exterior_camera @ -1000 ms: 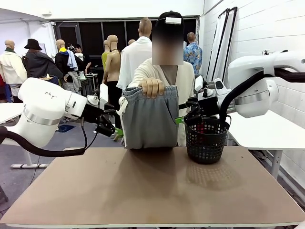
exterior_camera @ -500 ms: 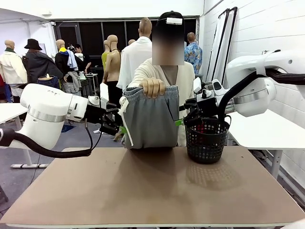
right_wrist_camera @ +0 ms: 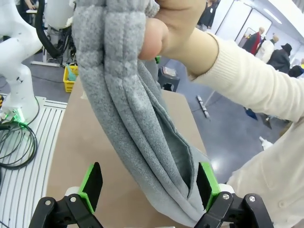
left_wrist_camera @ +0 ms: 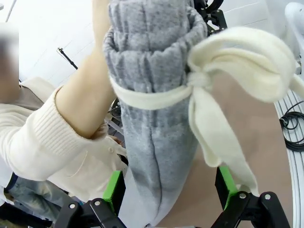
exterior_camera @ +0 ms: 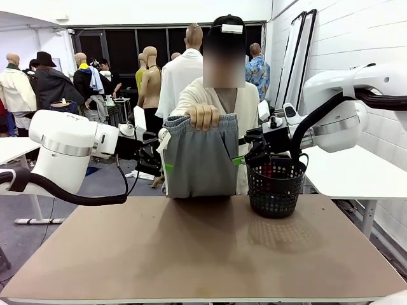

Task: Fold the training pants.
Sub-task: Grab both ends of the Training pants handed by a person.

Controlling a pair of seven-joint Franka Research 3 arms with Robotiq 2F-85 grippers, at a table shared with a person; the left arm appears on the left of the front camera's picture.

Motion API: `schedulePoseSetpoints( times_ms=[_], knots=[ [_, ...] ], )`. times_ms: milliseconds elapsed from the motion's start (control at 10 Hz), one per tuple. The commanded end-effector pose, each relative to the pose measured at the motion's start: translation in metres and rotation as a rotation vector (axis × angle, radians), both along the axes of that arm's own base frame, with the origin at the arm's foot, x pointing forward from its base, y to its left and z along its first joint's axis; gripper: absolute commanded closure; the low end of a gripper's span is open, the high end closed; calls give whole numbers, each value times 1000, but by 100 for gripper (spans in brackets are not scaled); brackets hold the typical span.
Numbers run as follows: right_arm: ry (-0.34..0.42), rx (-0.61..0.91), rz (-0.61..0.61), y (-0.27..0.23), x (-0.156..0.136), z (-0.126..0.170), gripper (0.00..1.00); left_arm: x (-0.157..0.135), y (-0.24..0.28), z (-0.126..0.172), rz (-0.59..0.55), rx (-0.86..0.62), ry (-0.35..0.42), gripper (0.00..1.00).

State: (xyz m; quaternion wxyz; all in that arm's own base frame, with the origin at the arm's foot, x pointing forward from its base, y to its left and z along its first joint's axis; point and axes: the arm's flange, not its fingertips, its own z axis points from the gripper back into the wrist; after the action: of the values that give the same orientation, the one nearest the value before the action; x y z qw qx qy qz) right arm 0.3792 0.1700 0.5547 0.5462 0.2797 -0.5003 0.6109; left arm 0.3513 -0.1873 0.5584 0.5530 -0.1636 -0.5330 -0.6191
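A person stands at the far side of the table [exterior_camera: 203, 254] and holds the training pants [exterior_camera: 200, 162] up in the air with one hand [exterior_camera: 203, 116]. The hand pinches the bunched top, so the grey cloth hangs straight down. Its bottom edge hangs near the far edge of the table. I think the person holds it up like that so the two robot arms can reach it from both sides.

The left claw [left_wrist_camera: 170, 190] is wide open. Its green pads [left_wrist_camera: 113, 189] stand one on each side of the hanging cloth, and it is not squeezing anything. The white drawstring [left_wrist_camera: 228, 95] goes round the top of the pants and dangles in a knot right in front of this claw. That string could get in the way.

The right claw [right_wrist_camera: 149, 185] is wide open too. The soft grey fold hangs between its two fingers. One pad looks very close to the cloth, but I cannot tell if it touches.

A black basket [exterior_camera: 275, 187] sits on the table just beside the pants, under the right arm. The near part of the table is bare, which looks like a good flat place to lay the pants for folding.

I think the folding has not started, because nothing is lying flat yet.
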Motion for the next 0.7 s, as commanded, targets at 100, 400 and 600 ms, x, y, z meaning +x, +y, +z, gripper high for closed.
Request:
schedulePoseSetpoints(
  times_ms=[100,400,600],
  knots=[
    [-22,48,35,7,8,-2,0,-1,1,4,-35,-22,-63,0],
    [-30,51,31,7,6,2,0,-9,7,16,-13,-36,-111,0],
    [-39,54,25,6,5,4,0,-13,9,20,-13,-48,-131,0]
  ],
)
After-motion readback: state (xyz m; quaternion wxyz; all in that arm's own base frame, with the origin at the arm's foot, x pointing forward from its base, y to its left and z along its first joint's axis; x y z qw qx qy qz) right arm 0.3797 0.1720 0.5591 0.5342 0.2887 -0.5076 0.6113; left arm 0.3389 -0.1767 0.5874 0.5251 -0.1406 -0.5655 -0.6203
